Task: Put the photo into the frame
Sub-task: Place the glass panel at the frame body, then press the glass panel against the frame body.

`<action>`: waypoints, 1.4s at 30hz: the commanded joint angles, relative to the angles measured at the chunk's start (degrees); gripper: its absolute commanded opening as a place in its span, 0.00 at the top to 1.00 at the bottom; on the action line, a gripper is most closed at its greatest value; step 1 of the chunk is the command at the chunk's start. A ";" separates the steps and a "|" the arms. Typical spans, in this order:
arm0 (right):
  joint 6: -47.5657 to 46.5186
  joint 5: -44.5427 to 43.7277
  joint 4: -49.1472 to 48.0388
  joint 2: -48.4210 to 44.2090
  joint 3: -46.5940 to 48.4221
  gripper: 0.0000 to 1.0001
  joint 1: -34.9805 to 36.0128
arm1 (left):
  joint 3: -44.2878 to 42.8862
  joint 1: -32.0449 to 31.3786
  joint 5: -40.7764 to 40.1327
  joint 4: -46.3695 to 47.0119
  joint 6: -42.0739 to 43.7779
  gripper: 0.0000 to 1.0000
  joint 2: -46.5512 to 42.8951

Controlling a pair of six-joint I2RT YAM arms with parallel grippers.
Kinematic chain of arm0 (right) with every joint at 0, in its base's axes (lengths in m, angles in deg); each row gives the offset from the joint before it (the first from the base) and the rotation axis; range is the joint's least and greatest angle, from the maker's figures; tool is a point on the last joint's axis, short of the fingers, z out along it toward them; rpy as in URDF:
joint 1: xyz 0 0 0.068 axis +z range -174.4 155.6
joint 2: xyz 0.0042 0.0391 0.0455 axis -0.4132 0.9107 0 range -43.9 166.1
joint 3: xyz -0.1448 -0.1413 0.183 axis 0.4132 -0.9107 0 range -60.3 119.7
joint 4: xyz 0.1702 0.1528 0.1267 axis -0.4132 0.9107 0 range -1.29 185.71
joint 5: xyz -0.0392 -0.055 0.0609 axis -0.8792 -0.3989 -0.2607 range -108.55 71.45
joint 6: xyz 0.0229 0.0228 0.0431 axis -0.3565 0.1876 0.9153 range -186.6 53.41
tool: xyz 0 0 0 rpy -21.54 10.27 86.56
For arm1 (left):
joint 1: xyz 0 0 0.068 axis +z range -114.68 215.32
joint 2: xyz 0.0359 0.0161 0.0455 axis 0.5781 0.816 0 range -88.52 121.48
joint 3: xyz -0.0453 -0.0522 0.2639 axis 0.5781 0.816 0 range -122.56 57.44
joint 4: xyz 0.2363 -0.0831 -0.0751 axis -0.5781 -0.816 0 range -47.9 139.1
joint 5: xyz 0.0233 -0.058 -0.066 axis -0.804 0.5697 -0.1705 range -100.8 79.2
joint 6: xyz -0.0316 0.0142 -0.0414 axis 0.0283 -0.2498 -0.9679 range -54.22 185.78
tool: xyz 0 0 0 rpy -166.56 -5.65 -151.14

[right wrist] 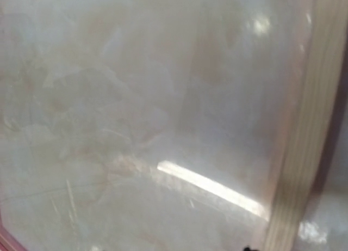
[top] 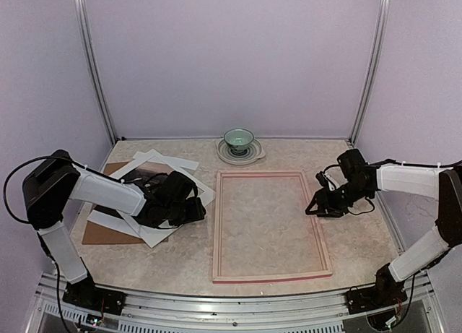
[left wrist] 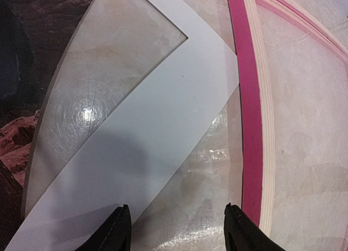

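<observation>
At table centre: frame (top: 272,277) lies flat, pale wood edges up, pink outer face visible in left wrist view. Left of it: photo (top: 146,174) lies partly under white mat (top: 189,180), with brown backing board (top: 101,233) beneath the stack. Left gripper (top: 196,207) over mat corner, just beside frame's left rail, fingers spread, grasping nothing. Right gripper (top: 317,206) at frame's right rail. Right wrist view blurred, so cannot tell its grip state.

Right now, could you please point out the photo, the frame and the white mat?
photo (left wrist: 22,55): left wrist view, dark upper-left area.
frame (left wrist: 250,126): left wrist view, pink front face.
white mat (left wrist: 163,126): left wrist view, its broad band.
</observation>
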 commanded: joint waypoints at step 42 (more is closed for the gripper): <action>2.07 -30.39 1.86 11.37 11.41 0.44 11.93 | 0.74 -0.84 0.94 -2.63 -0.40 0.42 0.87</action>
